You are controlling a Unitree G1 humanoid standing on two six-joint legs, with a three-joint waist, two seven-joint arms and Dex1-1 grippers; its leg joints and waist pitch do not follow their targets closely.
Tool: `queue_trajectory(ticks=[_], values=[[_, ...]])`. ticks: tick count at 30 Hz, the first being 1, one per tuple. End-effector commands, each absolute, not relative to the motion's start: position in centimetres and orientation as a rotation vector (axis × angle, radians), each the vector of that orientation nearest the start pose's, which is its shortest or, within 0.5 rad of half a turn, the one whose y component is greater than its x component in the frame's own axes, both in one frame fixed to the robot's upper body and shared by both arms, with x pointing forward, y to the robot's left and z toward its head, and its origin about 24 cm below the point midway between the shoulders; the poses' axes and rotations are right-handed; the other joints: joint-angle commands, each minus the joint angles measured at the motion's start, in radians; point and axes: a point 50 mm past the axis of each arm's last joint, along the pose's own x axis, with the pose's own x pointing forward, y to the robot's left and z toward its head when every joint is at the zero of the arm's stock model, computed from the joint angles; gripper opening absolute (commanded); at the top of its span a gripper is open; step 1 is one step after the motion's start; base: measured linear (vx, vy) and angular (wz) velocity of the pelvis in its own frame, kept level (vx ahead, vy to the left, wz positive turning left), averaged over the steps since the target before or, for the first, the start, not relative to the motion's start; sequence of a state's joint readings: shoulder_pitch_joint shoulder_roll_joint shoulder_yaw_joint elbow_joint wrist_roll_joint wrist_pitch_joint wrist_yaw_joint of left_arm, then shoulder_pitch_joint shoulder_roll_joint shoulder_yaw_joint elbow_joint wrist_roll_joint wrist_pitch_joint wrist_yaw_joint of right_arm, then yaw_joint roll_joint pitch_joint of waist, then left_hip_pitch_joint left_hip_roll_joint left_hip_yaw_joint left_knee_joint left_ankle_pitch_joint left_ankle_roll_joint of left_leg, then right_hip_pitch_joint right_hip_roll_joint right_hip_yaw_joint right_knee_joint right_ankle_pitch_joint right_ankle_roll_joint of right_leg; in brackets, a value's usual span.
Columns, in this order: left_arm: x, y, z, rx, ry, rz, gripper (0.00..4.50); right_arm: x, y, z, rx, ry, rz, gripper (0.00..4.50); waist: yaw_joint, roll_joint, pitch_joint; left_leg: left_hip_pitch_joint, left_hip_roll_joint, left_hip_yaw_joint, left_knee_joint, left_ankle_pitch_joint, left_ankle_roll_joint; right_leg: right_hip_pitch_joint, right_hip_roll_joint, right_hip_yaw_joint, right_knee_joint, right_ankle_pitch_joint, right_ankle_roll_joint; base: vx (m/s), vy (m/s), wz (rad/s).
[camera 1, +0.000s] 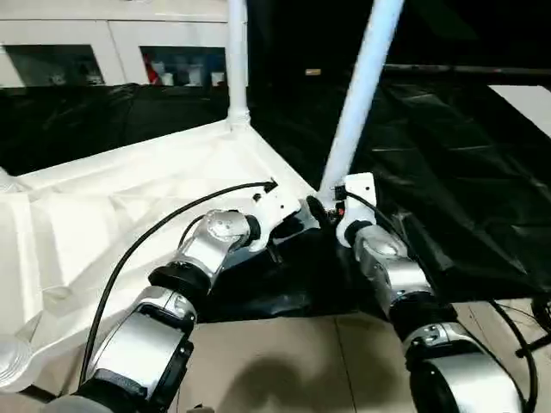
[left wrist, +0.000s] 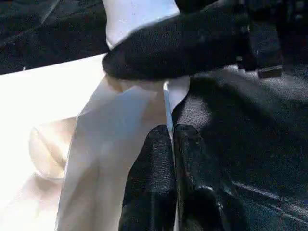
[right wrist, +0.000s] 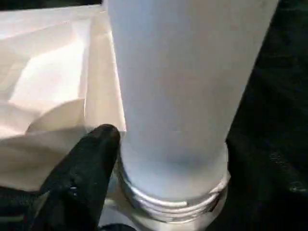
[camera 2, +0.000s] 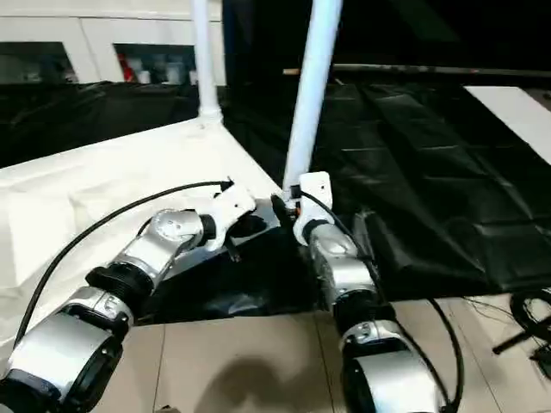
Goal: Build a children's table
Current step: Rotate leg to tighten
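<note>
The children's table (camera 1: 129, 198) is lying upside down on the black-covered worktop (camera 1: 448, 172), its white ribbed underside facing up and taking up the left part of the scene. At its far corner one white leg (camera 1: 237, 60) is standing upright in its round socket. The left hand (left wrist: 172, 159) is reaching in from the left to the near right edge of the tabletop, with its two black fingers (left wrist: 149, 183) pressed together so that they are pinching the thin white rim (left wrist: 167, 103) between them. Just to the right, at the near right corner, a second white leg (camera 1: 362, 86) is rising out of its socket and leaning a little to the right; in the right wrist view its threaded base (right wrist: 168, 202) is sitting in the socket with several thread turns still showing. The right hand (camera 1: 325, 209) is at the foot of this leg, and one black finger (right wrist: 86, 168) is lying against the leg's base on the tabletop side; whether the hand is gripping the leg or standing open around it I cannot tell.
</note>
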State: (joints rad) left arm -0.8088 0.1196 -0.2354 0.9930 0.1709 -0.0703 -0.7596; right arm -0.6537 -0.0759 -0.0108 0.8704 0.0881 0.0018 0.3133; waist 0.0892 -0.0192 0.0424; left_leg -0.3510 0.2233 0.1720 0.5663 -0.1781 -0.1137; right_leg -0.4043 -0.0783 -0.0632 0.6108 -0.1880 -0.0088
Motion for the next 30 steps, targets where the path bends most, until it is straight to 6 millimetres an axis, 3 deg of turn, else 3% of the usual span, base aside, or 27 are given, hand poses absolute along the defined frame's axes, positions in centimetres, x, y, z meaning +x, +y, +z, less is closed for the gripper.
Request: queue_trajectory(ticks=[1, 8, 15, 17, 18, 25, 30], values=[[34.5, 7.3, 4.4, 0.439, 0.282, -1.131, 0.00, 35.3, -11.9, 3.9, -0.025, 0.240, 0.507, 3.72, -0.003, -0.009, -0.063, -0.006, -0.001, 0.012, -0.050, -0.121, 0.084, 0.065, -0.048, 0.040, -0.061, -0.030, -0.227, 0.000, 0.000, 0.00], [33.6, 10.7, 4.6, 0.413, 0.295, -1.272, 0.00, 33.6, -13.9, 4.9, -0.110, 0.264, 0.859, 3.72, 0.000, -0.011, -0.057, -0.005, 0.004, 0.012, -0.052, -0.151, 0.094, 0.064, -0.050, 0.040, -0.067, -0.103, -0.222, 0.000, 0.000, 0.00], [33.2, 11.7, 4.7, 0.387, 0.296, -1.320, 0.00, 33.1, -13.8, 4.7, -0.127, 0.286, 0.957, 3.72, -0.002, -0.007, -0.058, -0.002, 0.007, 0.013, -0.053, -0.164, 0.066, 0.058, -0.052, 0.040, -0.067, -0.138, -0.227, 0.000, 0.000, 0.00], [33.1, 11.8, 4.7, 0.388, 0.297, -1.322, 0.00, 33.0, -13.6, 4.7, -0.128, 0.290, 0.967, 3.57, -0.003, -0.008, -0.059, -0.002, 0.006, 0.013, -0.053, -0.157, 0.065, 0.059, -0.051, 0.040, -0.066, -0.126, -0.227, 0.000, 0.000, 0.00], [33.0, 11.9, 4.7, 0.388, 0.297, -1.324, 0.00, 32.9, -13.4, 4.6, -0.127, 0.295, 0.978, 3.57, -0.002, -0.015, -0.059, -0.003, 0.006, 0.012, -0.053, -0.152, 0.067, 0.059, -0.052, 0.040, -0.064, -0.128, -0.225, 0.000, 0.000, 0.00], [32.9, 12.0, 4.6, 0.384, 0.300, -1.331, 0.00, 32.7, -13.1, 4.5, -0.115, 0.302, 1.009, 2.91, -0.002, -0.013, -0.058, -0.003, 0.006, 0.013, -0.054, -0.149, 0.065, 0.057, -0.052, 0.040, -0.066, -0.146, -0.215, 0.000, 0.000, 0.00], [32.8, 12.2, 4.6, 0.382, 0.307, -1.336, 0.00, 32.5, -13.1, 4.3, -0.098, 0.303, 1.007, 2.74, -0.001, -0.012, -0.058, -0.003, 0.005, 0.013, -0.053, -0.141, 0.065, 0.058, -0.051, 0.040, -0.065, -0.129, -0.214, 0.000, 0.000, 0.00]])
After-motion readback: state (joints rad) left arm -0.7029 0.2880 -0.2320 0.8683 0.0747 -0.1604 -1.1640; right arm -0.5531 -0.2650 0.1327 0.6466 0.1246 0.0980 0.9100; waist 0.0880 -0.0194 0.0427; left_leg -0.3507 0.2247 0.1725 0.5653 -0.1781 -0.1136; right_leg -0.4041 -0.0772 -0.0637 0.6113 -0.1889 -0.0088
